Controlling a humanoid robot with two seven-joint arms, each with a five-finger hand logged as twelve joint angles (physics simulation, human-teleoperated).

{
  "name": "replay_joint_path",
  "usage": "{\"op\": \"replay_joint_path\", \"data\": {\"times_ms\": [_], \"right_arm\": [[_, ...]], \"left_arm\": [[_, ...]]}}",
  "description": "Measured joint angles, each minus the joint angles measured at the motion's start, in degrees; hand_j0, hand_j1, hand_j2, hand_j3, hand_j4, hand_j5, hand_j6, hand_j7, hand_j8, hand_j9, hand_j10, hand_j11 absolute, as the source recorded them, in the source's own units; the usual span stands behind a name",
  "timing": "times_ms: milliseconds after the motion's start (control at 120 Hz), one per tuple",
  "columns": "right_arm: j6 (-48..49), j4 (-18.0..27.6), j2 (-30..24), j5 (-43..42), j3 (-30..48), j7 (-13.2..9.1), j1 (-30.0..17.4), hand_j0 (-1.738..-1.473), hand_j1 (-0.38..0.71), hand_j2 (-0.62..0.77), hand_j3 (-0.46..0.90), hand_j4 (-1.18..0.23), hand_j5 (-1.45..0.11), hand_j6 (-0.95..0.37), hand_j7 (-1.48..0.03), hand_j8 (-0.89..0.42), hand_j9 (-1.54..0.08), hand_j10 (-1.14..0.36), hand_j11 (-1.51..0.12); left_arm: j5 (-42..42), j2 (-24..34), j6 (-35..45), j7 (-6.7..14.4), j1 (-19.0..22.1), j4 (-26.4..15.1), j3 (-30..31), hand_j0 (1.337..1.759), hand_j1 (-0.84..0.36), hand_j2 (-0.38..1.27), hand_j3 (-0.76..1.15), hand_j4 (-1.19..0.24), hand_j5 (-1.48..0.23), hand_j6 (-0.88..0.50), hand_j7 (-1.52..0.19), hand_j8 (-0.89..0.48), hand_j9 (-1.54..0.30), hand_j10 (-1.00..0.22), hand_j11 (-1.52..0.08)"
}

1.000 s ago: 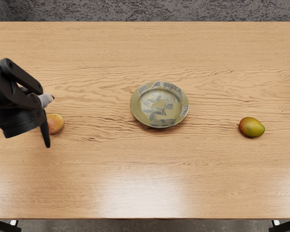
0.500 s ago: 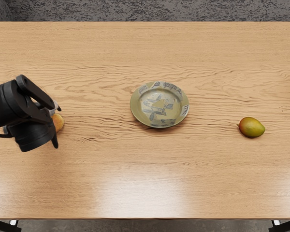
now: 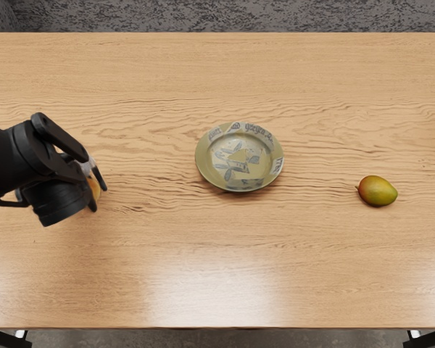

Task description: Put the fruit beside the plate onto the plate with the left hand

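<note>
Shifted right, left hand [image 3: 64, 187] nearly hides the fruit [image 3: 94, 188]; grip, axis untellable.

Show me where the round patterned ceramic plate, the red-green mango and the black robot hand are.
round patterned ceramic plate [image 3: 239, 156], head view, on its painted middle.
red-green mango [image 3: 377, 191], head view, on the middle of its skin.
black left hand [image 3: 58, 192], head view, on the middle of the hand.

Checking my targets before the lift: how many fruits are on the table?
2. A mango lies right of the plate, apart from it; another fruit sits at the left, mostly hidden by the left hand.
</note>
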Motion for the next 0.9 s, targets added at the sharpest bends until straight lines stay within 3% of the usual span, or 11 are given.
{"op": "replay_joint_path", "data": {"times_ms": [117, 183, 233, 350, 508, 575, 642, 900], "right_arm": [[0.0, 0.0, 0.0, 0.0, 0.0, 0.0, 0.0, -1.658, -0.33, 0.0, 0.0, -0.02, -0.02, -0.02, -0.02, -0.02, -0.02, -0.01, -0.02], [0.0, 0.0, 0.0, 0.0, 0.0, 0.0, 0.0, -1.658, -0.33, 0.0, 0.0, -0.02, -0.02, -0.02, -0.02, -0.02, -0.02, -0.01, -0.02], [0.0, 0.0, 0.0, 0.0, 0.0, 0.0, 0.0, -1.658, -0.33, 0.0, 0.0, -0.01, -0.02, -0.01, -0.02, -0.01, -0.02, -0.01, -0.02], [0.0, 0.0, 0.0, 0.0, 0.0, 0.0, 0.0, -1.658, -0.33, 0.0, 0.0, -0.01, -0.02, -0.01, -0.02, -0.01, -0.02, -0.01, -0.02], [0.0, 0.0, 0.0, 0.0, 0.0, 0.0, 0.0, -1.658, -0.33, 0.0, 0.0, -0.01, -0.02, -0.01, -0.02, -0.01, -0.02, -0.01, -0.02], [0.0, 0.0, 0.0, 0.0, 0.0, 0.0, 0.0, -1.658, -0.33, 0.0, 0.0, -0.01, -0.02, -0.01, -0.02, -0.01, -0.02, -0.01, -0.02], [0.0, 0.0, 0.0, 0.0, 0.0, 0.0, 0.0, -1.658, -0.33, 0.0, 0.0, -0.01, -0.02, -0.01, -0.02, -0.01, -0.02, -0.01, -0.02], [0.0, 0.0, 0.0, 0.0, 0.0, 0.0, 0.0, -1.658, -0.33, 0.0, 0.0, -0.01, -0.02, -0.01, -0.02, -0.01, -0.02, -0.01, -0.02]], "left_arm": [[-0.3, 3.8, -6.5, 0.1, -4.4, -0.1, -0.3, 1.644, -0.36, 0.13, 0.0, -0.75, -1.02, -0.25, -1.01, -0.11, -1.01, -0.28, -1.02], [-0.4, 8.5, -12.2, 0.1, -6.6, -0.1, -0.9, 1.642, -0.4, 0.18, 0.0, -0.78, -1.06, -0.23, -1.04, -0.08, -1.05, -0.24, -1.07], [-0.3, 13.8, -16.0, 0.2, -8.1, -0.1, -2.4, 1.641, -0.45, 0.35, 0.0, -0.79, -1.1, -0.21, -1.07, -0.06, -1.08, -0.22, -1.1], [0.2, 22.1, -23.4, 0.4, -9.9, 0.4, -8.8, 1.636, -0.41, 0.24, 0.0, -0.83, -1.11, -0.3, -1.1, -0.09, -1.12, -0.23, -1.14], [3.9, 18.1, -26.4, 0.5, -4.8, 5.4, -24.9, 1.633, -0.37, 0.19, 0.0, -0.85, -1.14, -0.36, -1.13, -0.13, -1.16, -0.28, -1.17], [7.2, 13.9, -26.5, 0.5, -0.7, 9.7, -32.0, 1.632, -0.36, 0.15, 0.0, -0.85, -1.16, -0.35, -1.15, -0.13, -1.18, -0.28, -1.18], [10.3, 12.9, -26.6, 0.5, 0.1, 13.5, -37.4, 1.632, -0.37, 0.17, 0.0, -0.85, -1.17, -0.37, -1.16, -0.14, -1.19, -0.28, -1.19], [14.4, 7.1, -26.5, 0.9, 2.9, 21.8, -44.7, 1.628, -0.4, 0.21, 0.0, -0.85, -1.17, -0.36, -1.19, -0.13, -1.21, -0.26, -1.23]]}}
